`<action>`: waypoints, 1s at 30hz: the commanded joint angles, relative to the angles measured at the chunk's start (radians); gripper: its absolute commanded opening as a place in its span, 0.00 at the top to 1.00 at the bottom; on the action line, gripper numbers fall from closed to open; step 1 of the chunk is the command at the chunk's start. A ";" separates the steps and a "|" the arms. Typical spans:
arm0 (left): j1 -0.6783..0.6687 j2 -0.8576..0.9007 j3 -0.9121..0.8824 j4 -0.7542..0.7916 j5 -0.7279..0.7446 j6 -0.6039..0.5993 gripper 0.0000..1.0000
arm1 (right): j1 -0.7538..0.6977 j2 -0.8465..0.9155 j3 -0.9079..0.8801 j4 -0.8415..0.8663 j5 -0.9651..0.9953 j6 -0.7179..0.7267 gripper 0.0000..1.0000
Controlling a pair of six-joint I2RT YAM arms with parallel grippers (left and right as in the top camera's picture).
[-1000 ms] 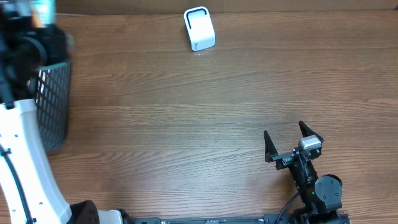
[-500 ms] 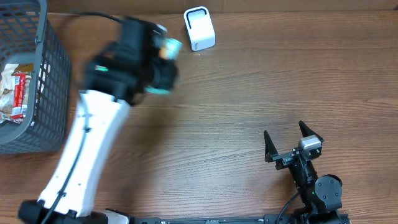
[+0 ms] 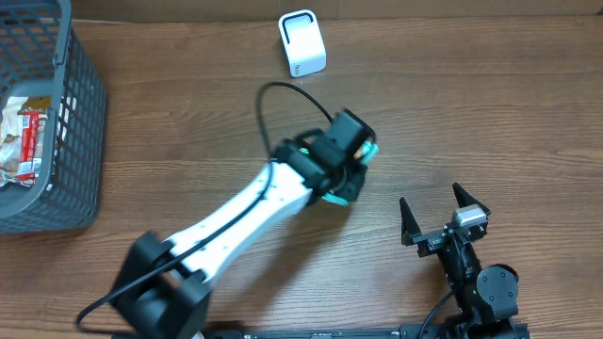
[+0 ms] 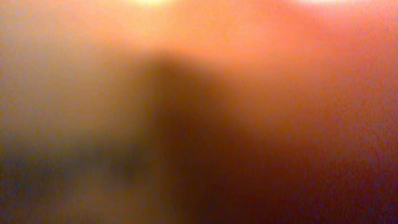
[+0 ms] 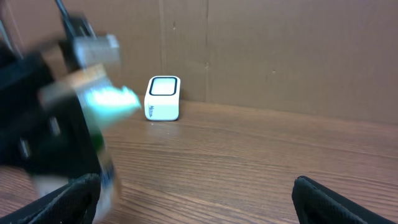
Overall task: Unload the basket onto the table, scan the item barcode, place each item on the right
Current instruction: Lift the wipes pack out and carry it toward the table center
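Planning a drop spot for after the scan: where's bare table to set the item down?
Widest bare wood: right of the white box-shaped scanner, beyond the open right jaws. Also bare between the grey mesh basket and the white left arm. Crowded mid-table, where that arm holds the teal packet.

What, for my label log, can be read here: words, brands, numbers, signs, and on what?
Nothing is legible.
White scanner: small grey mark on its front, too small to read.
Packets in the basket: red print, too small.
Teal item in the left gripper: motion-blurred.
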 commanded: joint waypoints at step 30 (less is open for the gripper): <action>-0.126 0.209 0.085 0.195 -0.094 0.008 0.00 | -0.003 -0.011 -0.011 0.002 0.006 0.004 0.00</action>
